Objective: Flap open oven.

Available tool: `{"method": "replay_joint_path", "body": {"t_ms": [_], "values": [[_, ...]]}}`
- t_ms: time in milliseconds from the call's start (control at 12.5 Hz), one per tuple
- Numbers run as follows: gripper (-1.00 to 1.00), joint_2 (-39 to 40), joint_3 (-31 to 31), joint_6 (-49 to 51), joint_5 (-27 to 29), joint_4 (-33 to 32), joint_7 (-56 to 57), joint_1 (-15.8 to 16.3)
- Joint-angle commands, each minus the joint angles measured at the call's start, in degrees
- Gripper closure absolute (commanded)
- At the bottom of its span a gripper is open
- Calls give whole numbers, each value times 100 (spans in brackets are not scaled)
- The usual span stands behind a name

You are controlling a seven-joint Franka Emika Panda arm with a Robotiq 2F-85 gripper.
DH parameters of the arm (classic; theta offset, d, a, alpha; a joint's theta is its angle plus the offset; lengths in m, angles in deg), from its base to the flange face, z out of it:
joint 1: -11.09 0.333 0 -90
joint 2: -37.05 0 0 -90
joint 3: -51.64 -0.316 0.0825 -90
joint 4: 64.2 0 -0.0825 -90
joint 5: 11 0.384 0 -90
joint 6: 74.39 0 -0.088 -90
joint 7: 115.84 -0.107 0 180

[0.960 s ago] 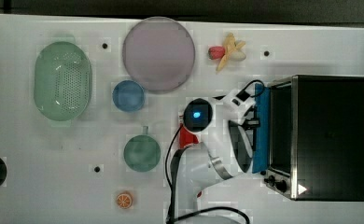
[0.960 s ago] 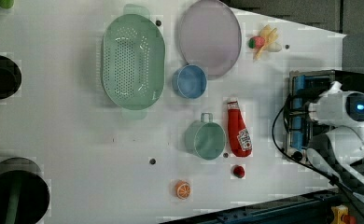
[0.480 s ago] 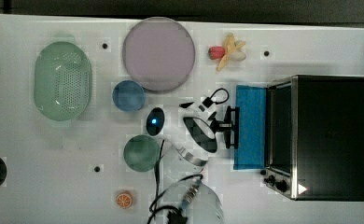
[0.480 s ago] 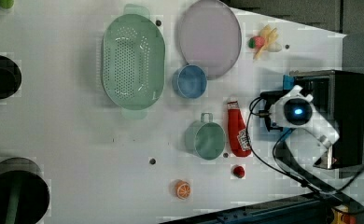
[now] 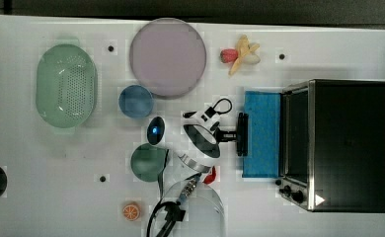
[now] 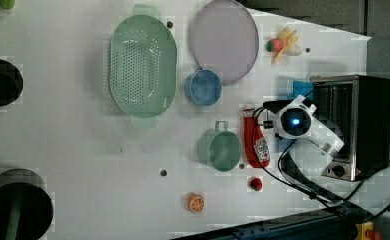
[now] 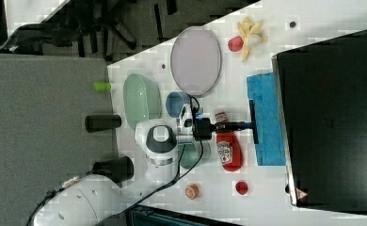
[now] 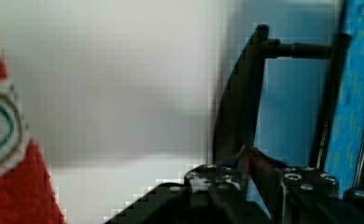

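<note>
The oven [image 5: 348, 143] stands at the top view's right, black on top with a silver front frame. Its blue glass door [image 5: 262, 133] lies folded down almost flat on the table, pointing toward the top view's left. My gripper [image 5: 236, 134] is shut on the black bar handle [image 5: 241, 134] at the door's free edge. The right view shows the same grip: gripper [image 7: 247, 125], handle [image 7: 253, 121], door [image 7: 266, 122], oven [image 7: 332, 117]. In the wrist view the handle [image 8: 245, 112] runs between my fingers [image 8: 227, 175] beside the blue door [image 8: 353, 93].
A ketchup bottle [image 7: 228, 150] lies under my wrist, next to a green mug [image 5: 148, 162]. A blue bowl [image 5: 136, 101], purple plate [image 5: 167, 57], green colander [image 5: 66, 91], banana with strawberry [image 5: 242, 54] and orange slice [image 5: 131, 211] sit further off.
The oven door has swung from nearly upright down to flat. My arm moved toward the top view's left, pulling the handle along.
</note>
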Motion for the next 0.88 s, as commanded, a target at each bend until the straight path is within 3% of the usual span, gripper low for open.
{"method": "replay_joint_path", "body": {"t_ms": [80,400,880], "values": [[65,-630,-27,-249,404,81,-327,-112],[65,-1651,-35,-156,2517,79,-326,-141],[65,-3068,-32,895,4670,113,-327,-143]]}}
